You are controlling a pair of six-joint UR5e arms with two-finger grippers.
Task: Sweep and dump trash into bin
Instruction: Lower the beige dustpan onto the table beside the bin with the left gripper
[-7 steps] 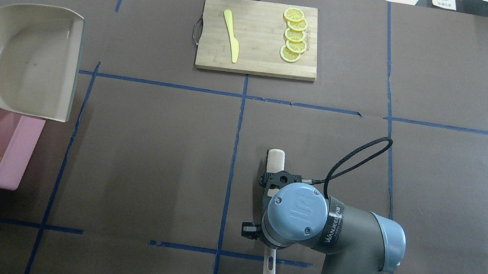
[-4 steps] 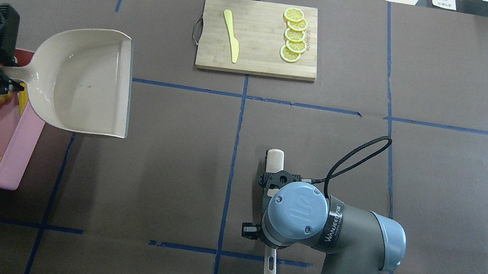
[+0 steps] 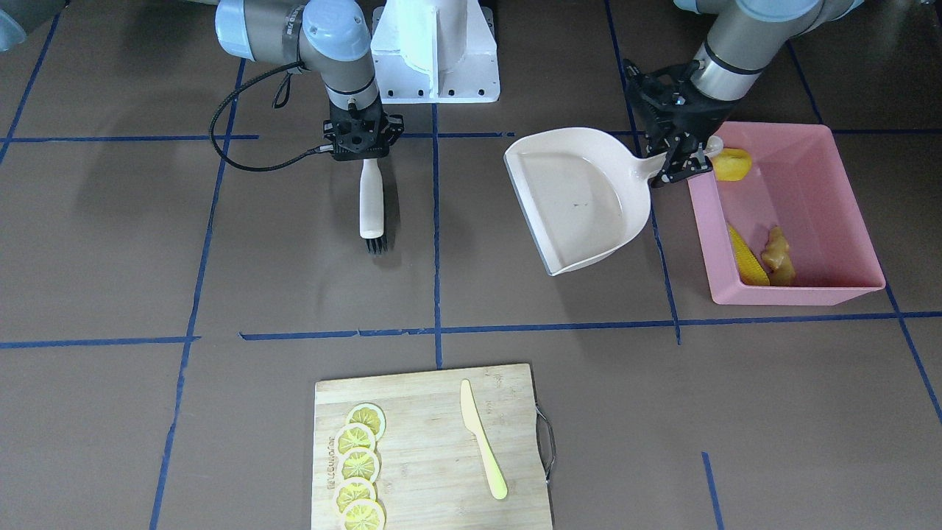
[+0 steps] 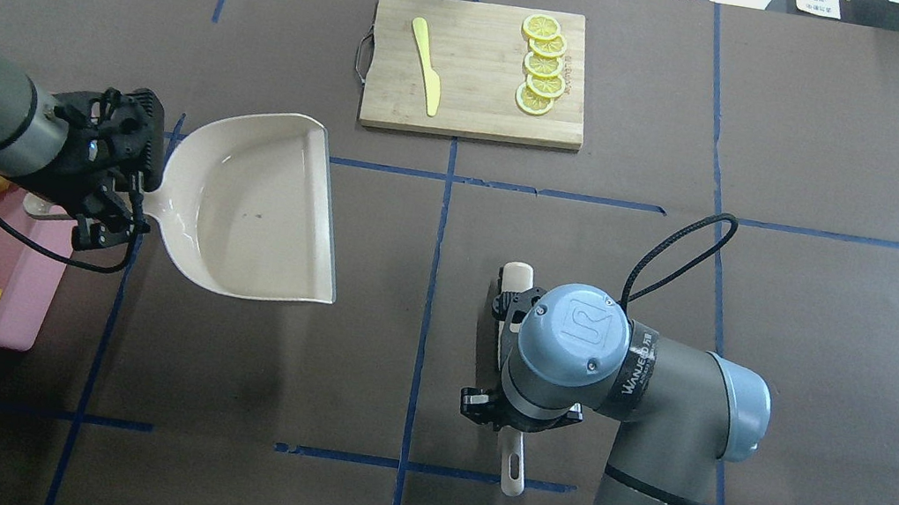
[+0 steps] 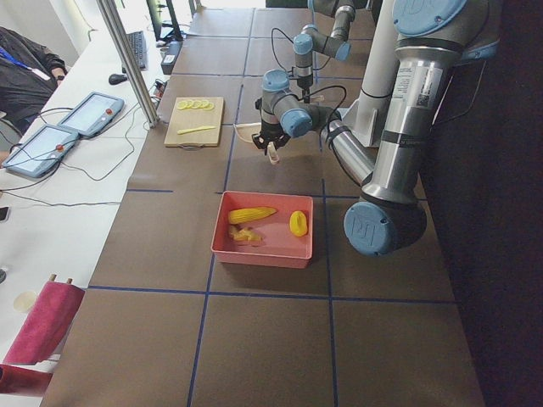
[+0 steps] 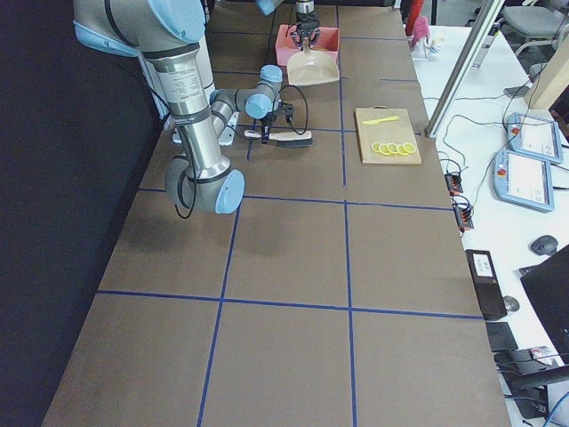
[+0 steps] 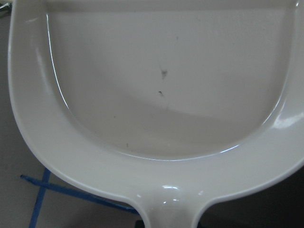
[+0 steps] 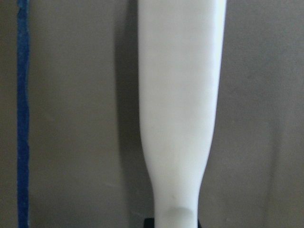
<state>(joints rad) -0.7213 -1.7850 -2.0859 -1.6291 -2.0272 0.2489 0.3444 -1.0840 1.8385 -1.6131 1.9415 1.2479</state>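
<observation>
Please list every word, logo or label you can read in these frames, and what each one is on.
"UR": logo on the blue cap of the right arm.
"WANJEE": band on the same arm; any further letters are unclear.
Stamp on the cutting board: too small to read.
Sticker on the left arm: too small to read.

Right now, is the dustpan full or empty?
Empty. The dustpan shows only bare beige plastic with tiny specks; the corn cob, ginger root and yellow lump lie in the pink bin.
</observation>
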